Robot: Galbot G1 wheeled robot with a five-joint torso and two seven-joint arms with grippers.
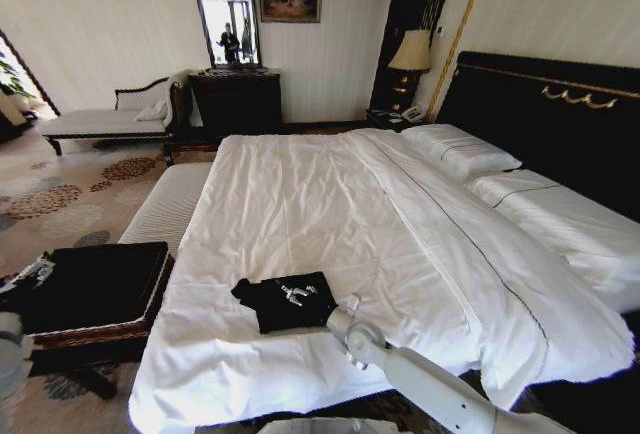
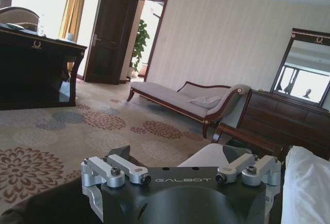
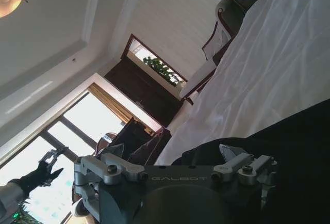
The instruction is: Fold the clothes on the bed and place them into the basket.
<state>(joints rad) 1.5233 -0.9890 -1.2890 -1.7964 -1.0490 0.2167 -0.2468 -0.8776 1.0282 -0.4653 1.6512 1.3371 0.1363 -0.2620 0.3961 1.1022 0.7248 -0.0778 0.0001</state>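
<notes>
The clothes [image 1: 285, 302], one black T-shirt, lie bunched into a small square near the foot edge of the bed [image 1: 320, 214], which has white sheets. My right gripper [image 1: 293, 294] is above the shirt, its fingers spread open. In the right wrist view the black cloth [image 3: 304, 146] lies directly under the right gripper [image 3: 178, 172]. The basket [image 1: 95, 332], wicker with a black lining, sits on a dark stool left of the bed. My left gripper [image 1: 28, 274] hangs open over the basket's left edge. From the left wrist, the left gripper [image 2: 180, 175] points across the carpet.
A pale upholstered bench [image 1: 165, 204] stands along the bed's left side, just beyond the basket. A chaise [image 1: 100, 119] and a dark dresser [image 1: 235, 99] line the far wall. Patterned carpet [image 1: 60, 199] lies open to the left. Pillows [image 1: 460, 149] are at the headboard.
</notes>
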